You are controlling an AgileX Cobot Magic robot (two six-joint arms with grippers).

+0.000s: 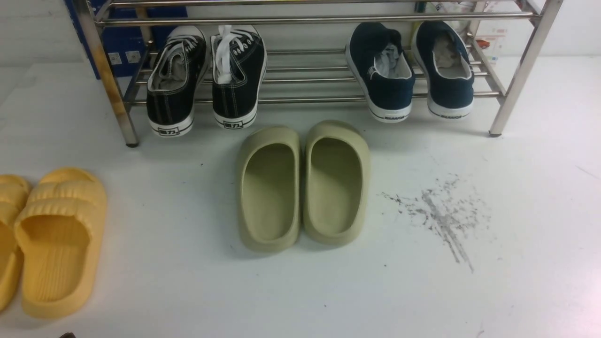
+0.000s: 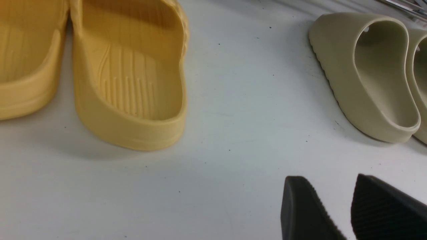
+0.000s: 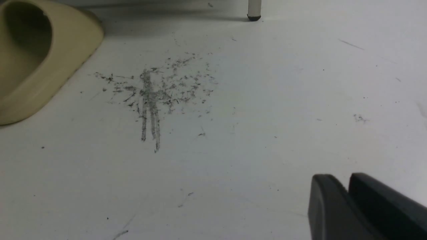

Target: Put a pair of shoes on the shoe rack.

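Front view: the shoe rack (image 1: 310,99) stands at the far side of the white desk (image 1: 516,263); the pair of shoes (image 1: 413,70), navy with white soles, rests on the rack's lower bar shelf at its right end, heels toward the camera and overhanging the front bar; the two shoes lie side by side, just apart; black lace-up sneakers (image 1: 206,77) occupy the left end of the same shelf; olive-green slippers (image 1: 303,185) sit on the desk in front of the rack, touching each other; yellow slippers (image 1: 47,239) lie at the left edge; a dark scuff mark (image 1: 441,216) lies right of the olive pair; neither arm is visible.

Left wrist view: the left gripper (image 2: 333,213) hangs above bare desk; its fingers (image 2: 300,213) stand apart with a clear gap, holding nothing; yellow and olive slippers lie beyond.

Right wrist view: the right gripper (image 3: 347,206) hangs over the desk near the scuff mark; its fingers (image 3: 330,210) are nearly closed, empty; one rack leg (image 3: 253,10) is visible.
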